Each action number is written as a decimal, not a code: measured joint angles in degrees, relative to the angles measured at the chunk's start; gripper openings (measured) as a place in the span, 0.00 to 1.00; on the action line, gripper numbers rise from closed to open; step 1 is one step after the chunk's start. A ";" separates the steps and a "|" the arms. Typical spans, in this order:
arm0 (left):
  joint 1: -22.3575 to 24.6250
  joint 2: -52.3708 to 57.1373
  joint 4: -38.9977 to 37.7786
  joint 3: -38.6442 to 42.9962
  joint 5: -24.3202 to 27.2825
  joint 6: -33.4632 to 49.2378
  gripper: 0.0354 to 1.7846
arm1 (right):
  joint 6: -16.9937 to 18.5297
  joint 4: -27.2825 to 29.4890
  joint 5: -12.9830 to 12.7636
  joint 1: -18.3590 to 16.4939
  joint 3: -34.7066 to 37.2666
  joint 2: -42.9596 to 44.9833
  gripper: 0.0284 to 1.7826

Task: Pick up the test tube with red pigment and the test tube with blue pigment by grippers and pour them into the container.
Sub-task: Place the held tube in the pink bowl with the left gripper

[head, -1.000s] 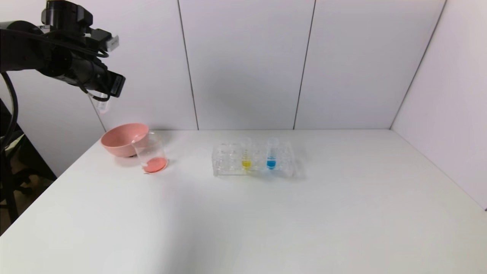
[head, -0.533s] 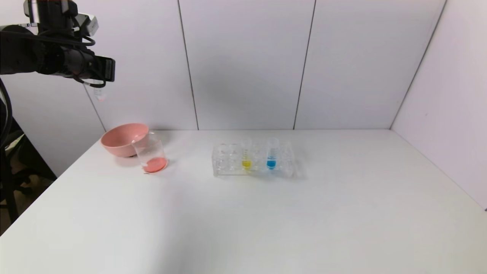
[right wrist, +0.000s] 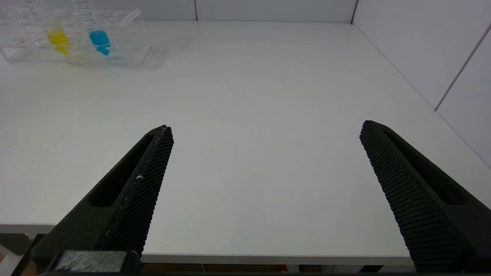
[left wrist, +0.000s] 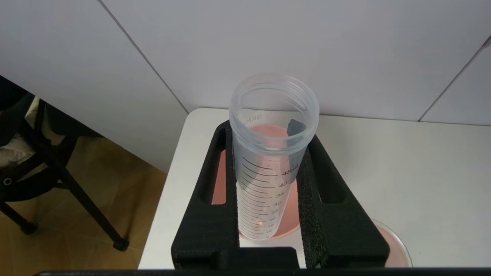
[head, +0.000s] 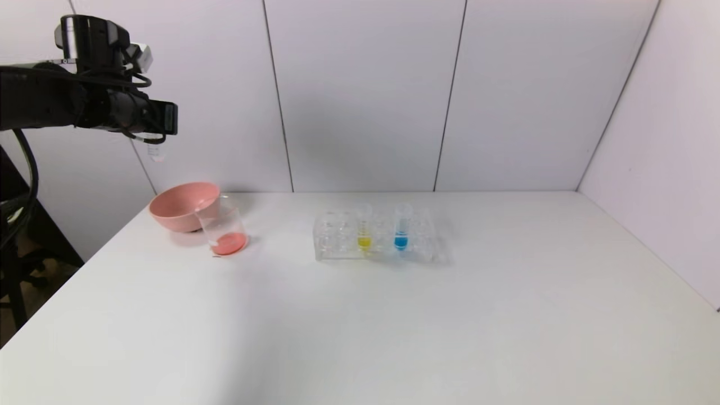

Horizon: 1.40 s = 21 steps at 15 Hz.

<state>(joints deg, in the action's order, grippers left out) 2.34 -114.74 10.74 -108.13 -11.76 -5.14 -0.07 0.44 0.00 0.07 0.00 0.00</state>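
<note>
My left gripper is high over the table's far left corner, shut on the test tube with red pigment. In the left wrist view this gripper clamps the graduated tube upright, and the tube looks nearly empty. Below and to the right stands the container, a clear beaker with red liquid at its bottom. The test tube with blue pigment stands in the clear rack, also seen in the right wrist view. My right gripper hangs open over the table's near edge.
A pink bowl touches the beaker on its far left side; it lies directly under the held tube. A yellow-liquid tube stands in the rack left of the blue one. The table's left edge drops off beside the bowl.
The left gripper has levelled out from a downward tilt, rose, then came down slightly to the right. The tube it holds now hangs upright. Nothing else moved.
</note>
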 joint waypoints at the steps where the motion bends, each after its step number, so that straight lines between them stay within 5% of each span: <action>1: 0.35 -0.43 -2.47 1.95 0.06 0.79 0.24 | 0.00 0.00 0.00 0.00 0.00 0.00 1.00; 7: 2.34 -5.50 -20.36 11.89 0.20 2.56 0.24 | 0.00 0.00 0.00 0.00 0.00 0.00 1.00; 21: 3.96 -13.76 -23.41 12.00 0.96 1.73 0.29 | 0.00 0.00 0.00 0.00 0.00 0.00 1.00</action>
<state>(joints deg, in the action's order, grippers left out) 6.30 -128.50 -12.67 -96.14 -10.80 -3.41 -0.07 0.44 0.00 0.07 0.00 0.00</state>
